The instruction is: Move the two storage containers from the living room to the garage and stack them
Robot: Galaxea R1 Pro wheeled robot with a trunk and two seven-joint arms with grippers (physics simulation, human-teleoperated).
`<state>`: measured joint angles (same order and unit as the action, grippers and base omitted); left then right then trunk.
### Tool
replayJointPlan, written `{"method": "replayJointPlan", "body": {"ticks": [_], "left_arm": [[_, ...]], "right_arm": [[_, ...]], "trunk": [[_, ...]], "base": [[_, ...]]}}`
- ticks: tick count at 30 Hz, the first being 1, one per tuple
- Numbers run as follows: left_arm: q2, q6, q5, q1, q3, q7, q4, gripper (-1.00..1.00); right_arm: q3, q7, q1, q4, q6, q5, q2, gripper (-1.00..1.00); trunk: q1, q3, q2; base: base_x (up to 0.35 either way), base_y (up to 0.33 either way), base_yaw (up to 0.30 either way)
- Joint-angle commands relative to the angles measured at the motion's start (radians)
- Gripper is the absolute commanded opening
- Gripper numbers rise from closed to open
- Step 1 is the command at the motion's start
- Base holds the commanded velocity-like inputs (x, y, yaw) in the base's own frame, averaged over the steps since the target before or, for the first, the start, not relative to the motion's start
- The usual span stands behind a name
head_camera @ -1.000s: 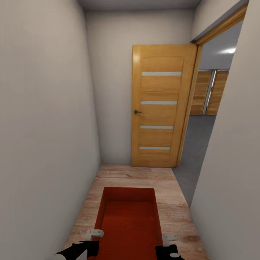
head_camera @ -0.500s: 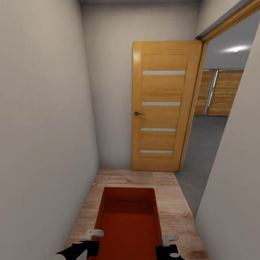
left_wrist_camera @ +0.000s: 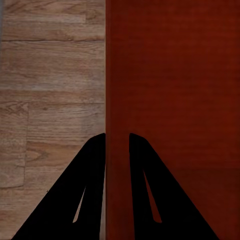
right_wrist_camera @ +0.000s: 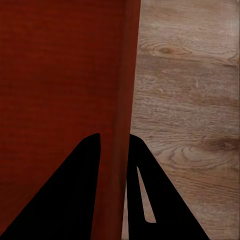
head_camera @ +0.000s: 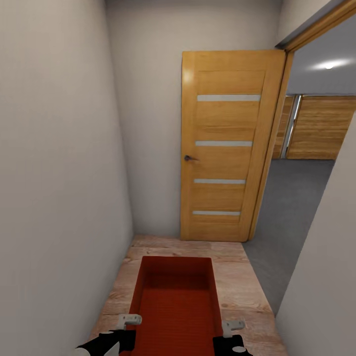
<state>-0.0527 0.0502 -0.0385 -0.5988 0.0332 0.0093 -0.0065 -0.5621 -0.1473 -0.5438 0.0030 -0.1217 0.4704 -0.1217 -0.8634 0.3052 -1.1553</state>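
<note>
Narrow corridor with plain white-grey walls (head_camera: 59,163) and a light wood plank floor (head_camera: 237,282), ending at an open wooden door (head_camera: 222,148) with four pale horizontal glazing strips and a dark handle. Compared with the frames one second earlier, the door appears larger and the doorway at right shows more of the garage (head_camera: 316,148), with its dark grey floor (head_camera: 291,207), wooden panelling at the back and a ceiling light; the whole view has shifted, so the camera has advanced. An orange-red storage container (head_camera: 178,301), rectangular, open-topped and low-walled, is carried lengthwise in front of the robot above the planks, unchanged in position relative to the arms. Left gripper (left_wrist_camera: 117,137) is pinched on the container's left side wall, one finger inside and one outside; right gripper (right_wrist_camera: 114,137) likewise clamps the right side wall.
</note>
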Motion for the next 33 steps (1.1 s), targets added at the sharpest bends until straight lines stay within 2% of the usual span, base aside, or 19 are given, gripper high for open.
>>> {"method": "replayJointPlan", "body": {"ticks": [1, 33], "left_arm": [[0.004, 0.005, -0.009, -0.001, -0.002, 0.009, -0.001, -1.00], [0.004, 0.004, -0.009, -0.001, -0.002, 0.008, -0.001, -1.00]], "right_arm": [[-0.010, -0.005, -0.001, 0.002, -0.006, 0.016, 0.017, -1.00], [-0.010, -0.005, -0.001, 0.002, -0.006, 0.016, 0.017, -1.00]], "trunk": [[-0.001, 0.001, -0.001], [-0.001, 0.001, -0.001]], "base": [[0.325, 0.000, 0.000], [0.324, 0.000, 0.000]]}}
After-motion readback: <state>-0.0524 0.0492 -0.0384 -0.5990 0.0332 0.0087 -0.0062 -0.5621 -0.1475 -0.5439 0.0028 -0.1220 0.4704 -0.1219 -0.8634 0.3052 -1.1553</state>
